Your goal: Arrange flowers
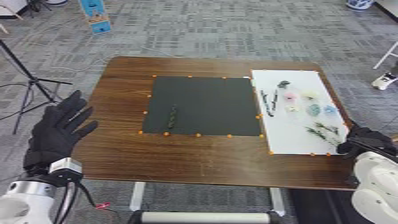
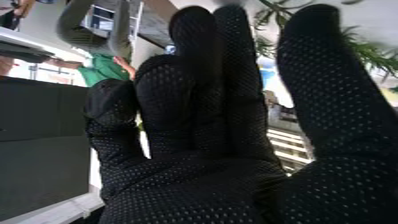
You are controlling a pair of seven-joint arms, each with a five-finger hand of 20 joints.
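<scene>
Grey flooring (image 1: pixel 204 37) surrounds the brown table (image 1: pixel 204 165). Right hand (image 1: pixel 364 140): fingers extended, grasping nothing; beside it, flowers (image 1: pixel 290 96) and green sprigs (image 1: pixel 325 131) lie on a white sheet (image 1: pixel 289 142). Farther left of it, a black mat (image 1: pixel 218 105) bears one dark stem (image 1: pixel 172 117). Left hand (image 1: pixel 58 131): spread, empty, near a tripod (image 1: pixel 32 80).

A dark green stem (image 1: pixel 172 116) lies lengthwise on the black sheet's left part. On the white sheet, two dark twigs (image 1: pixel 266 103) lie left of small pink (image 1: pixel 290 95), cream (image 1: pixel 310 94) and blue (image 1: pixel 330 110) flowers; thin green sprigs (image 1: pixel 328 128) spread nearer.
</scene>
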